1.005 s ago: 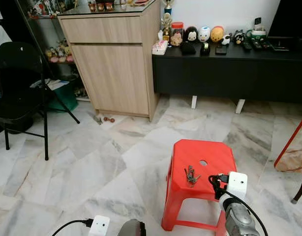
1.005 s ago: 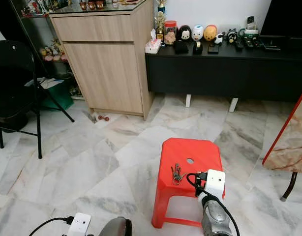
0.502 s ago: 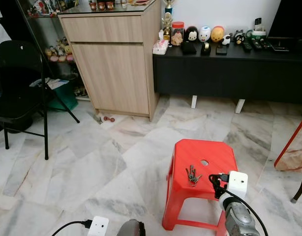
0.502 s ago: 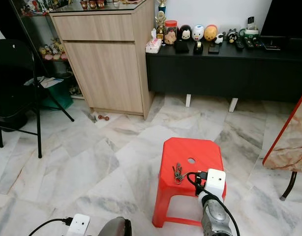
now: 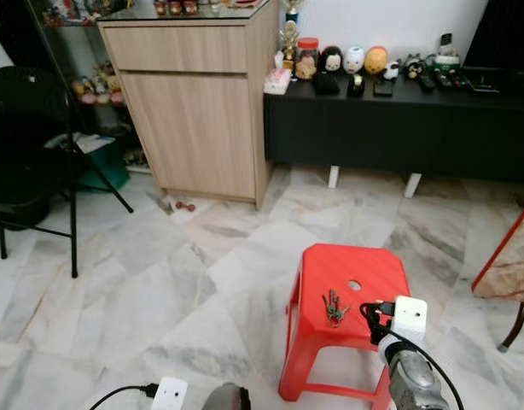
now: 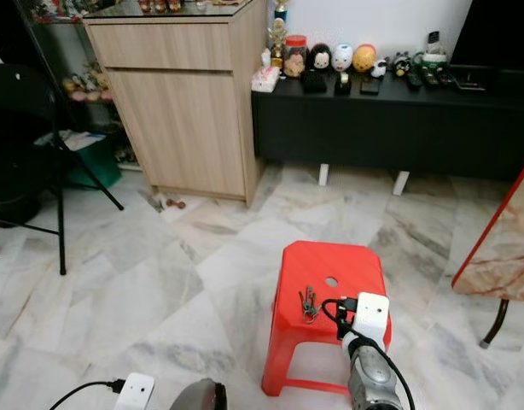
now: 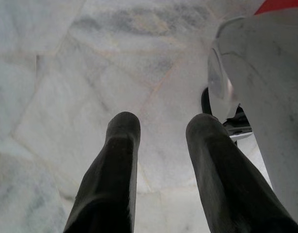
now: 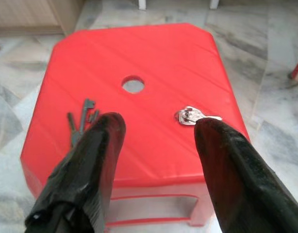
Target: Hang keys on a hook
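Since the earlier frames, only the head camera had shifted slightly; the bunch of keys (image 5: 333,307) stayed flat on the red plastic stool (image 5: 364,260). The right gripper (image 8: 158,127) hovered above the stool's near edge, fingers apart and empty. The left gripper (image 7: 161,125) hung over the marble floor (image 5: 160,282), fingers apart.

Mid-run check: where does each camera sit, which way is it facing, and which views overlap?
Left eye view: on the head, looking forward and down at the red stool with the bunch of keys; both silver arms show at the bottom edge.
Right eye view: the same scene from the other eye.
Left wrist view: along the open left gripper at the marble floor.
Right wrist view: along the open right gripper at the stool top, with the bunch and a single silver key.
Shared: head views and right wrist view all see stool and keys.
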Available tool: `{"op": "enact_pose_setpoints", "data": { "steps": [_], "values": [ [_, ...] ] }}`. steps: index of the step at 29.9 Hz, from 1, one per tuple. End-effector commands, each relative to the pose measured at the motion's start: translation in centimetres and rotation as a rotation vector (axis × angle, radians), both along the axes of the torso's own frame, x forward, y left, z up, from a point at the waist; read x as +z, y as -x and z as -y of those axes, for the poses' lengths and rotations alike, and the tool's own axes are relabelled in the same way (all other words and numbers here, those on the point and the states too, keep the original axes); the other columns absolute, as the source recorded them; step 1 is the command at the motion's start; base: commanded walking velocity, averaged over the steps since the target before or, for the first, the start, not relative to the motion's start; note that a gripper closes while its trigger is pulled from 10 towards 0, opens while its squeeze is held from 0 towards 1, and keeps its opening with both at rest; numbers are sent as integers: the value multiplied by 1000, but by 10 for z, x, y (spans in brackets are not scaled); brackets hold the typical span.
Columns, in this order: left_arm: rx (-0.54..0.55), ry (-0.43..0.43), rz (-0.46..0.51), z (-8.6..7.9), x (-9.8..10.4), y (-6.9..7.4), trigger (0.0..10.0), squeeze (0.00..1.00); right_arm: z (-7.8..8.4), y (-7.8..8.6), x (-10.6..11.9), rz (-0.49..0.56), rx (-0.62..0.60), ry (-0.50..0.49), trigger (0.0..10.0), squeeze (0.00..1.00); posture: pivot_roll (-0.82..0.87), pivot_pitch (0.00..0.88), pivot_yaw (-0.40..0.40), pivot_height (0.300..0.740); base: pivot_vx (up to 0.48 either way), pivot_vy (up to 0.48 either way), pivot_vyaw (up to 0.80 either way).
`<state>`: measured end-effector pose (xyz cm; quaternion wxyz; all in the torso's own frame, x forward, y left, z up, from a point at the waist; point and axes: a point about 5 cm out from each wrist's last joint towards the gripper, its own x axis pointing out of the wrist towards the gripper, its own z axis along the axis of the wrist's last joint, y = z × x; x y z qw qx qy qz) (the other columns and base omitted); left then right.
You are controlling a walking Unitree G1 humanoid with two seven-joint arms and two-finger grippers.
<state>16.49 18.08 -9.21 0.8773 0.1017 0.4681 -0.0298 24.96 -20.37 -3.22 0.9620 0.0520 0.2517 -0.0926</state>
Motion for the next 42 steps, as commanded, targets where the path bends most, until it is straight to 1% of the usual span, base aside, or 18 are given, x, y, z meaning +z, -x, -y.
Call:
{"op": "enact_pose_setpoints", "data": {
  "steps": [1, 2, 5, 14, 23, 29, 37, 42],
  "values": [
    [-54, 72, -37, 23, -5, 8, 10000, 0, -8, -9, 5, 23, 6, -35, 10000, 0, 29, 0, 7, 645, 270, 0, 488],
    [-54, 72, -37, 23, -5, 8, 10000, 0, -8, -8, 4, 18, -11, -47, 10000, 0, 29, 0, 7, 645, 270, 0, 0],
    [-54, 72, -37, 23, -5, 8, 10000, 0, -8, -8, 4, 10, 10, -21, 10000, 0, 29, 0, 6, 645, 269, 0, 0],
    [-55, 69, -37, 22, -5, 8, 10000, 0, -8, -7, 3, 9, 0, -24, 10000, 0, 30, 0, 7, 645, 269, 0, 0],
    [-51, 71, -37, 16, -6, 11, 10000, 0, -8, -6, 2, 5, -3, -25, 10000, 0, 31, 0, 6, 645, 0, 0, 0],
    [-65, 64, -35, 15, -5, 10, 10000, 0, -8, -6, 2, 4, -7, -27, 10000, 0, 33, 0, 6, 645, 0, 0, 0],
    [-63, 59, -37, 14, -5, 10, 10000, 0, -8, -6, 2, 5, -9, -27, 10000, 0, 32, 0, 7, 645, 0, -280, 0],
    [-62, 52, -39, 14, -5, 10, 10000, 0, -8, -6, 2, 3, -7, -27, 10000, 0, 31, 0, 11, 645, 0, 0, 0]
  ]
}}
